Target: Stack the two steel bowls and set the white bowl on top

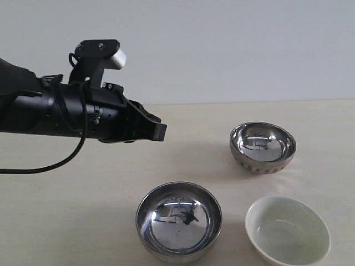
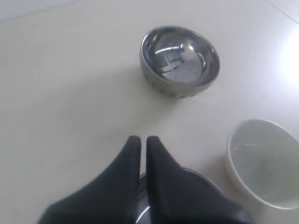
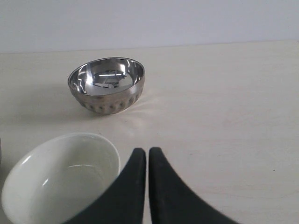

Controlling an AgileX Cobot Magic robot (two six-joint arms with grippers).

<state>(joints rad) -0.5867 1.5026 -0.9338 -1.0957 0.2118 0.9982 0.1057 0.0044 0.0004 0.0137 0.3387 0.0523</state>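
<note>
A smooth-sided steel bowl (image 1: 179, 228) sits upright at the front centre of the table. The dimpled steel bowl (image 1: 262, 147) (image 2: 180, 61) (image 3: 107, 84) stands farther back on the right. Beside the smooth one, at the front right, rests the white bowl (image 1: 287, 230) (image 2: 265, 161) (image 3: 60, 179). My left gripper (image 1: 160, 132) (image 2: 144, 140) hangs shut and empty in the air, above and behind the smooth bowl, whose rim (image 2: 211, 184) shows under the fingers. My right gripper (image 3: 147, 151) is shut and empty next to the white bowl; it is outside the exterior view.
The pale tabletop (image 1: 194, 155) stretches back to a light wall. The black left arm (image 1: 50, 108) with its cable spans the left side above the table.
</note>
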